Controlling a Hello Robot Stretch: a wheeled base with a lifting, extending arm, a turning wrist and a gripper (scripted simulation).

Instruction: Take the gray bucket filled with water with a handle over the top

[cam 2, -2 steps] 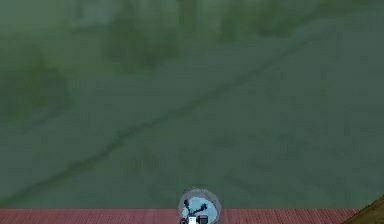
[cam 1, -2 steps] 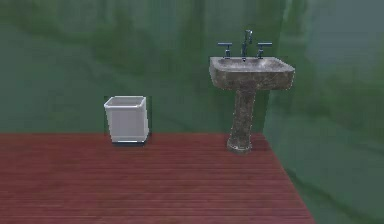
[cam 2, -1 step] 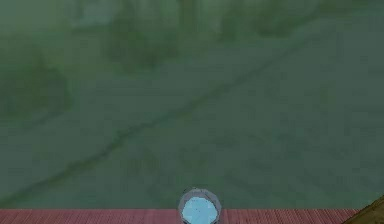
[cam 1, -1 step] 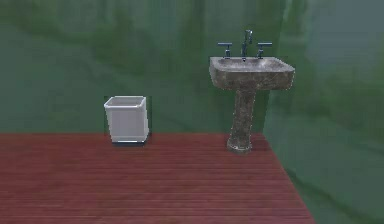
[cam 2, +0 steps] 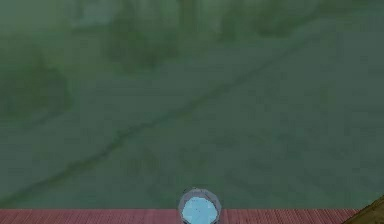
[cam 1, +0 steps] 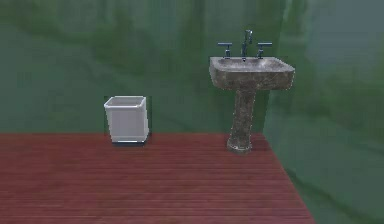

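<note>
The gray bucket (cam 2: 200, 209) of water sits at the arm side view's 6 o'clock, probably close for reaching; the tool's state cannot be told.

1. A round thing (cam 2: 200, 208) with a grey rim and a pale blue middle sits at six o'clock in the arm side view. The bottom edge cuts off its lower part, and whether it has a handle cannot be told.
2. The red floor (cam 2: 90, 217) there is a thin strip cut by the same edge.
3. In the forward view, the pale bin (cam 1: 128, 118), at nine o'clock from the sink (cam 1: 250, 72), hides its inside behind its front wall.
4. The sink's front rim hides the bottom of its bowl.
</note>
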